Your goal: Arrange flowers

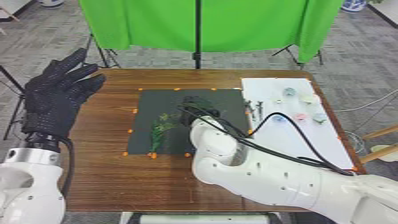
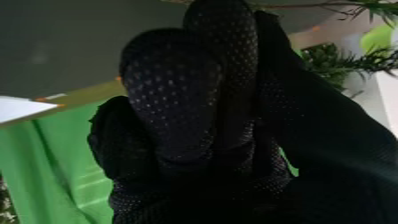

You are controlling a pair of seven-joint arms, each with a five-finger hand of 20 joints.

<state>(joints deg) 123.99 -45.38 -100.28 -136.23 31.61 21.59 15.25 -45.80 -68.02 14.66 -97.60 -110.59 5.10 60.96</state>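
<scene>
- The right hand (image 1: 188, 116) is over the dark mat (image 1: 182, 141), low beside the greenery; whether it grips a stem or merely covers one, I cannot tell.
- The left hand (image 1: 60, 90) is raised over the table's left side (image 1: 98, 165), open, with its fingers extended, well apart from the plants.
- Just to the left of the right hand, a leafy green sprig (image 1: 160, 131) lies lengthwise on the mat, its stems towards the robot.
- In the right wrist view, needle-like foliage (image 2: 333, 65) shows close beside the right hand, and a thin brownish stem (image 2: 306, 6) runs near its far end.
- To the right of the right hand, a white sheet (image 1: 298, 145) carries the pastel flower heads: a blue flower (image 1: 279, 118), a pink flower (image 1: 300, 116) and a pale yellow flower (image 1: 308, 99) among them.
- The sprig should be very light and springy, its fine leaves soft and apt to snag on glove fabric; the bare lower stem looks the better place for a gentle pinch.
- The flower heads are probably light and easily crushed; holding them low, beneath the petals, would suit them best.
- A slender stem may roll or slip in smooth cloth, so the grip likely needs to be narrow and steady without much squeeze.
</scene>
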